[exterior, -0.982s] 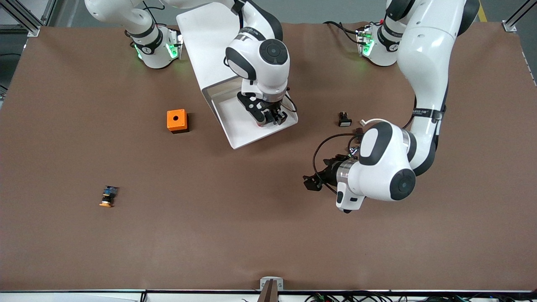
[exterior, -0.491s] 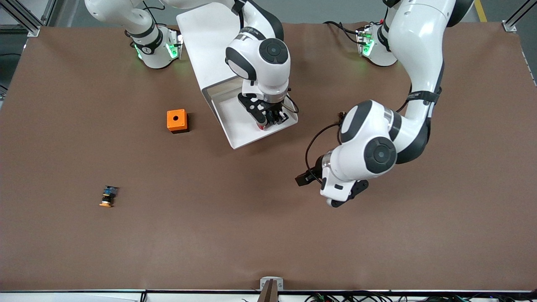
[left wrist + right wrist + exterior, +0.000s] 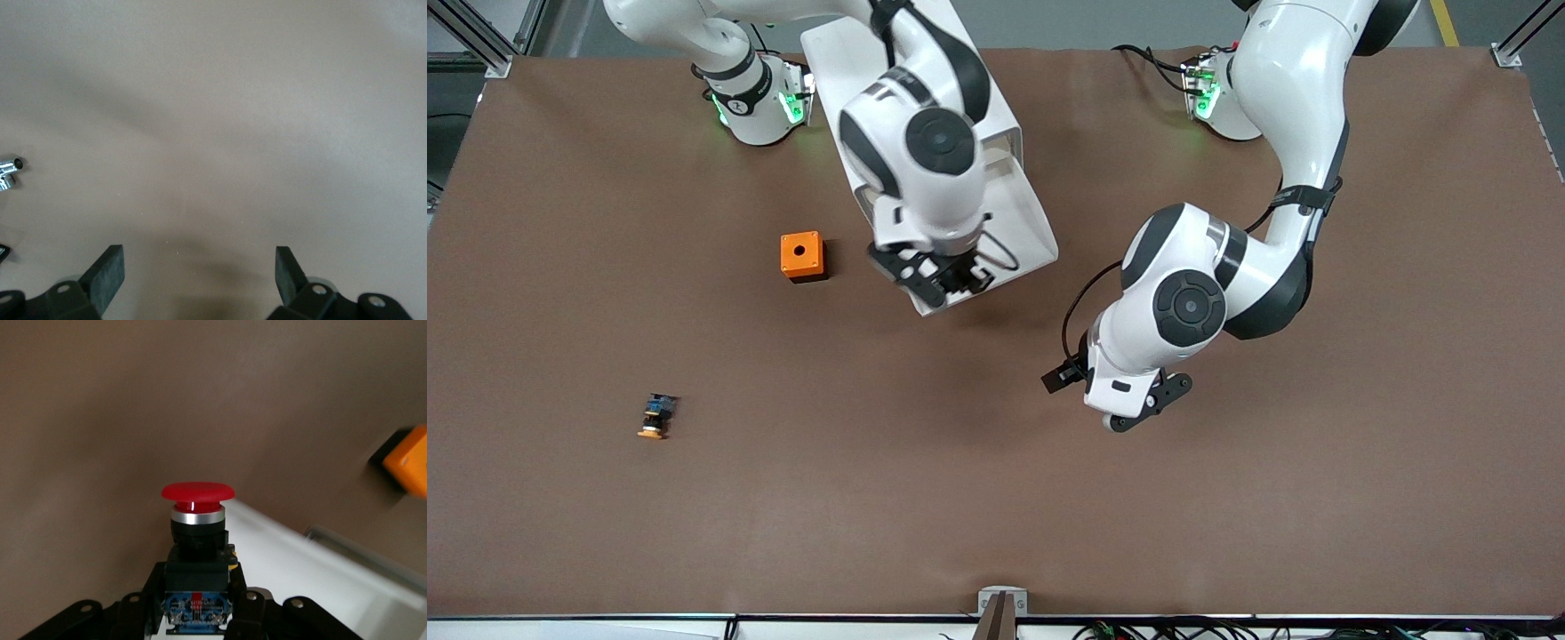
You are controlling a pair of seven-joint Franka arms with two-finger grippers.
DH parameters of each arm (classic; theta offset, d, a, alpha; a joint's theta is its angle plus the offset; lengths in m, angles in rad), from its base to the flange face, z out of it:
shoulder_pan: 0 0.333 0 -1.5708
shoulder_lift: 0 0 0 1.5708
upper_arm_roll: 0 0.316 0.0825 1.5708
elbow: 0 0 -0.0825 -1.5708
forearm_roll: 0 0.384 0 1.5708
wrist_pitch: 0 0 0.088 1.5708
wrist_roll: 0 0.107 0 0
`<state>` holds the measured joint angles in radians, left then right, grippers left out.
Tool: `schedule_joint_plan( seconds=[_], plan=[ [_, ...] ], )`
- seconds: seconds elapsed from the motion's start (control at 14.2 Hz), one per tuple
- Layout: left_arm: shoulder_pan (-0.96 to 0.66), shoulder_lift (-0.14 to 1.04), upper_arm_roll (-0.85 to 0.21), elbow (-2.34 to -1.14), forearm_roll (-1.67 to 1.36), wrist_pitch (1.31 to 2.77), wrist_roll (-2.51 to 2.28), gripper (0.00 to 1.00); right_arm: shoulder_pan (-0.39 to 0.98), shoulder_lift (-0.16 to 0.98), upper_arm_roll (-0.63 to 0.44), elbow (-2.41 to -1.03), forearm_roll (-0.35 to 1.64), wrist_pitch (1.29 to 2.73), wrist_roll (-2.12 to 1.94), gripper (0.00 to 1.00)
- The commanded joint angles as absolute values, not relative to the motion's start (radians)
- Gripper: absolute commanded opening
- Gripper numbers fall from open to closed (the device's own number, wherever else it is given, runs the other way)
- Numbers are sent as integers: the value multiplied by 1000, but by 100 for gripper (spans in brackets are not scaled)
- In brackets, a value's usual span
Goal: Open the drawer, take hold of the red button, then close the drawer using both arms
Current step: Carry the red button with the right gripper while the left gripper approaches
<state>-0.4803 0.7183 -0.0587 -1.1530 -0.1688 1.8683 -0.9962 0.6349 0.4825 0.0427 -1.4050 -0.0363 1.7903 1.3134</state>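
The red-capped button (image 3: 197, 540) is clamped in the right gripper (image 3: 941, 280), raised over the front edge of the pulled-out drawer (image 3: 1024, 227). The left gripper (image 3: 199, 277) is spread wide, empty, over bare brown table (image 3: 960, 480).

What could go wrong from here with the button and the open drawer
The right gripper holds the button only by its rear part; a quick swing might let it slip. The drawer stands pulled out, and the lifted right gripper is over its front edge, so closing now may clip it. The left gripper, open over bare table, has yet to line up with the drawer.
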Motion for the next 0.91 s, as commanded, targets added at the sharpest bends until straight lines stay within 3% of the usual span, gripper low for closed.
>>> schedule_joint_plan(
  seconds=[0.0,0.42,0.84],
  plan=[
    [-489,704,-58,-1175,-133,1896,-1015,100,476,450,57,-1452,-21,1755,1039,0],
    [-563,724,-57,-1186,-37,1928,-1132,99,181,436,54,-1603,-28,1925,487,0],
    [-675,767,-57,-1190,1,1931,-1201,99,36,462,54,-1816,-35,2277,181,0]
  ],
)
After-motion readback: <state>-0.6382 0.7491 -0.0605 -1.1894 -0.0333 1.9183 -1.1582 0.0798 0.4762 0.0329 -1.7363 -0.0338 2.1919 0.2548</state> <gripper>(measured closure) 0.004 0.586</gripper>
